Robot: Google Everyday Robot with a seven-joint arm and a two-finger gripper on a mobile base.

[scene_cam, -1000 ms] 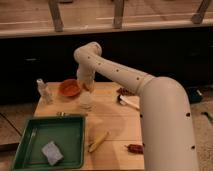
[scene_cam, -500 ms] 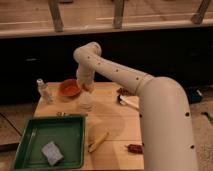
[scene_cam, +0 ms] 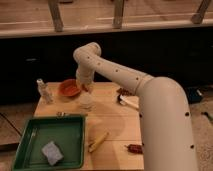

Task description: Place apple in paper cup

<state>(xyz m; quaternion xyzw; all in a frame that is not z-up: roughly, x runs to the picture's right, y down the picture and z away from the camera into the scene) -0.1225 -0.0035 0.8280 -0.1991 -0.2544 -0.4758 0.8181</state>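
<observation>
Apple: a small orange-red patch [scene_cam: 86, 89] shows at the tip of the gripper, directly above the paper cup; I take it for the apple, though little of it shows.
Gripper: the gripper [scene_cam: 84, 84] hangs off the white arm [scene_cam: 125, 80] near the bench's far edge, left of the middle, pointing down at the cup.
Grip state: cannot tell from this view whether it is clamped on the fruit or has let go.
Paper cup: the paper cup [scene_cam: 86, 102] stands upright just below the gripper and just beside the orange bowl [scene_cam: 69, 88].
Change: almost none over the last 1 second; arm, gripper and cup sit where they were 0.5 seconds ago.
Meaning: my read is a hold over the mouth of the cup, with the drop about to happen; the apple cannot be seen to be resting inside.
Far-left corner: 1 small clear bottle [scene_cam: 44, 91], upright.
Near-left corner: 1 green tray [scene_cam: 30, 145] with a grey-blue sponge [scene_cam: 52, 152] in it.
Near edge: 1 yellow stick [scene_cam: 98, 141] just right of the tray, and 1 dark red sausage-like item [scene_cam: 134, 148] further right.
Surface: pale wooden bench [scene_cam: 112, 125], flat and matt.
Room: dark panelling behind the bench, railing posts above it, dim warm light.
</observation>
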